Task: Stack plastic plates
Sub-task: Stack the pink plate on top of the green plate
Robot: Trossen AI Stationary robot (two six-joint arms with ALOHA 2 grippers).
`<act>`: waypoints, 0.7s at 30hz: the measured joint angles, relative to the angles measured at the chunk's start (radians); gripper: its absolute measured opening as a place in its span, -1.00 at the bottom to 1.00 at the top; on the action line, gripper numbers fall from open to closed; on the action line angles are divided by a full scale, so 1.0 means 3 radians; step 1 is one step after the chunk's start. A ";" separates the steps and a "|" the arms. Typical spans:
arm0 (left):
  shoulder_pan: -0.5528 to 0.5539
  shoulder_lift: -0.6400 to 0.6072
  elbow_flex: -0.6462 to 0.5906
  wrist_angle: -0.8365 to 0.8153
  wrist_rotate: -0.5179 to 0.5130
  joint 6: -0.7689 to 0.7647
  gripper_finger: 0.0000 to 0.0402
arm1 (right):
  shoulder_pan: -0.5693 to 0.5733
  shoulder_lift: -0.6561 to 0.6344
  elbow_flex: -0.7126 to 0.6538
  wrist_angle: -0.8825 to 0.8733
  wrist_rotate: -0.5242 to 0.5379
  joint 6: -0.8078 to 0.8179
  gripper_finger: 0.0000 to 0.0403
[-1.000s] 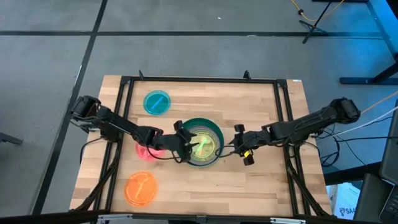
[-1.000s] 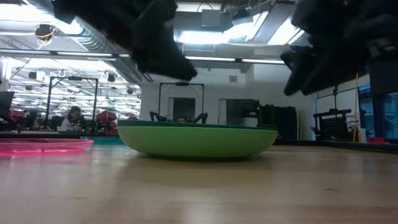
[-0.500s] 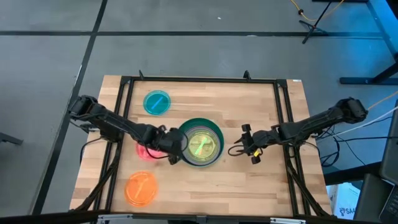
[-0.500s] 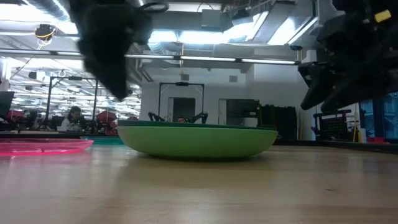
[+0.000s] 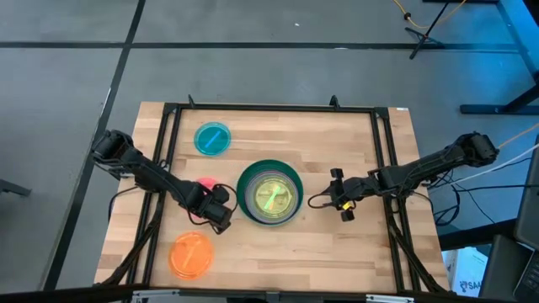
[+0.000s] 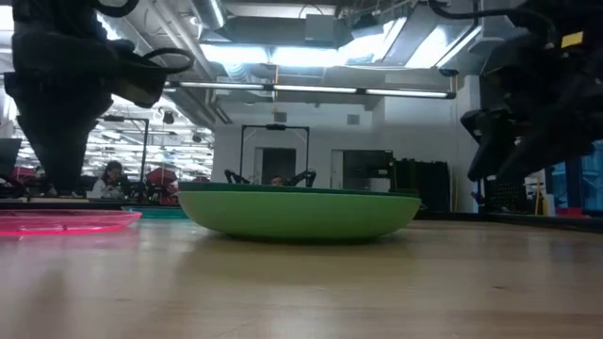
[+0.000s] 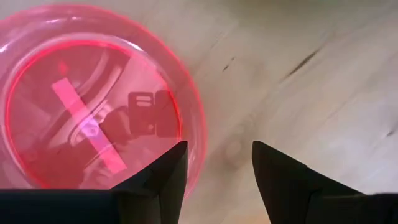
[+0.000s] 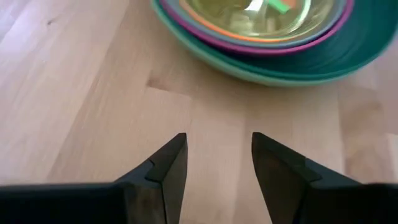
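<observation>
From above, the stack [image 5: 269, 193] sits mid-worktop [image 5: 370, 244], with the cyan plate [image 5: 211, 138] up-left of it, the orange plate [image 5: 191, 255] down-left, and the left gripper [image 5: 221, 217] just left of it over the pink plate [image 5: 205, 183]. The right gripper [image 5: 339, 195] hangs right of the stack. Left wrist cam shows empty fingers [image 7: 166, 174] spread beside the pink plate [image 7: 93, 99]; right wrist cam shows fingers [image 8: 168, 167] apart and empty, pointing at the stack [image 8: 273, 37].

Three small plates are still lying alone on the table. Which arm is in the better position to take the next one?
The left. Its left gripper, open, hangs beside the red-pink plate, with the orange plate near too. The right gripper waits, open and empty, on the far side of the stack.
</observation>
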 joint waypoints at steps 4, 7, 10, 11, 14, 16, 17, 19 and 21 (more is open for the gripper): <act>-0.0008 0.0000 -0.0023 0.0013 -0.0118 0.0106 -0.14 | -0.0001 0.0001 0.0000 0.0026 0.0249 -0.0015 -0.16; 0.0018 0.0000 -0.0042 0.0058 -0.0231 0.0199 -0.14 | -0.0001 0.0001 0.0000 0.0027 0.0328 -0.0020 -0.16; 0.0031 0.0001 -0.0070 0.0042 -0.0185 0.0229 -0.14 | -0.0001 0.0001 0.0000 0.0026 0.0346 -0.0005 -0.16; 0.0026 0.0000 -0.0072 0.0045 -0.0195 0.0235 -0.14 | -0.0001 0.0001 0.0000 0.0024 0.0346 -0.0004 -0.16; -0.0022 0.0000 -0.0072 0.0099 -0.0300 0.0243 -0.14 | -0.0001 0.0001 0.0000 0.0024 0.0345 0.0000 -0.16; -0.0044 0.0000 -0.0072 0.0121 -0.0392 0.0262 -0.14 | -0.0001 0.0001 0.0000 0.0023 0.0345 0.0001 -0.16; -0.0044 0.0000 -0.0072 0.0122 -0.0446 0.0283 -0.14 | -0.0001 0.0001 0.0000 0.0023 0.0345 0.0003 -0.16; -0.0040 0.0000 -0.0072 0.0122 -0.0565 0.0307 -0.14 | -0.0001 0.0001 0.0000 0.0023 0.0345 0.0003 -0.16; -0.0039 0.0001 -0.0072 0.0122 -0.0593 0.0334 -0.14 | -0.0001 0.0001 0.0000 0.0023 0.0345 0.0003 -0.16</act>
